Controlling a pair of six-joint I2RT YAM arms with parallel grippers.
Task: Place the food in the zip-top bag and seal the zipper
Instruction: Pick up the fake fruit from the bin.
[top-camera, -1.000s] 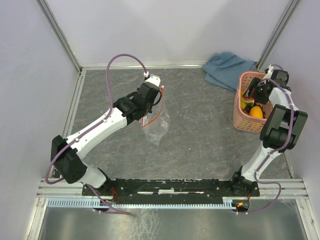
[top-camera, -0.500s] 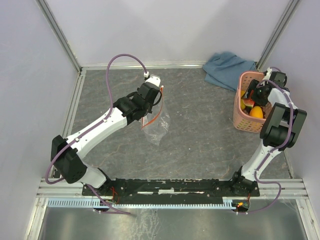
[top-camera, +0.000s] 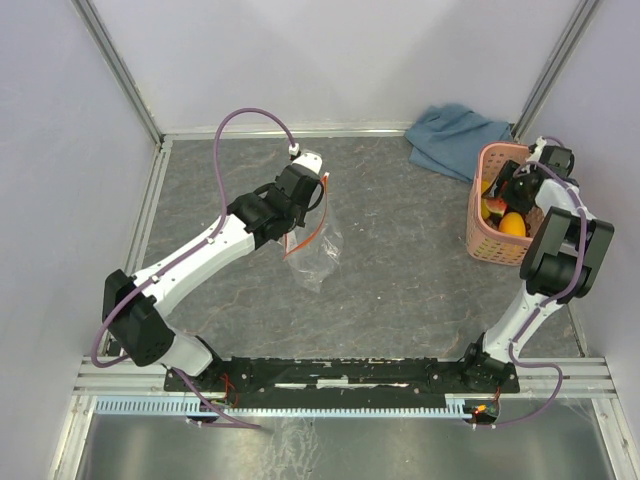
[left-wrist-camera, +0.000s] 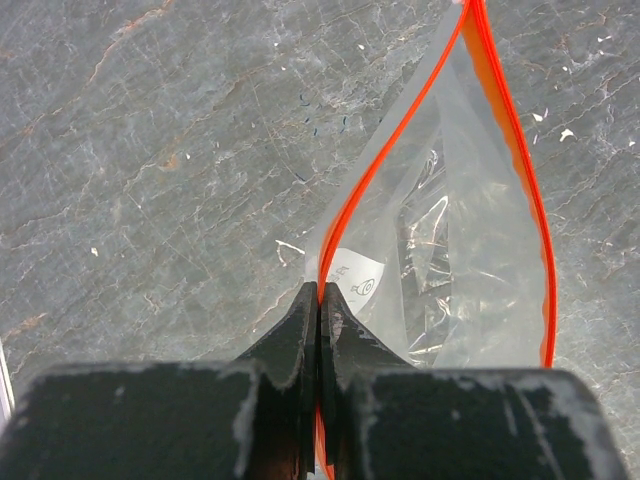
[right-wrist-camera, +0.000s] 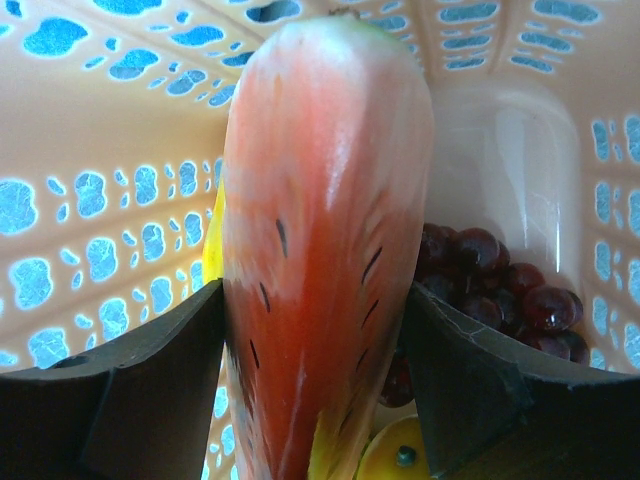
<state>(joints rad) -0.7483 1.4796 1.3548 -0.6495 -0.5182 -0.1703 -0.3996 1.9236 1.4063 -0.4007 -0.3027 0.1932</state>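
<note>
My left gripper (left-wrist-camera: 319, 300) is clamped on one end of the zipper (left-wrist-camera: 381, 150) and holds the bag (left-wrist-camera: 450, 230) up over the bench (top-camera: 400, 280), left of centre. In its wrist view the red strip splits into two lips that bow apart, so the mouth gapes, with its long axis running away from the fingers. I can't tell from above whether the bag's foot touches the bench. I see no food inside it.

At the far right, my right gripper (right-wrist-camera: 315, 350) is down in the basket (top-camera: 490, 245), its fingers pressed against both sides of the watermelon (right-wrist-camera: 320, 250), which stands lengthwise between them. Grapes (right-wrist-camera: 510, 285) and the orange (right-wrist-camera: 395, 455) lie beneath.

I judge the next move turns on this: the mouth lies well to the left of the wedge and a little nearer, so the wedge should enter end-first along that slot. From above, the wedge shows between the fingers, and the yellow fruit shows plainly.
</note>
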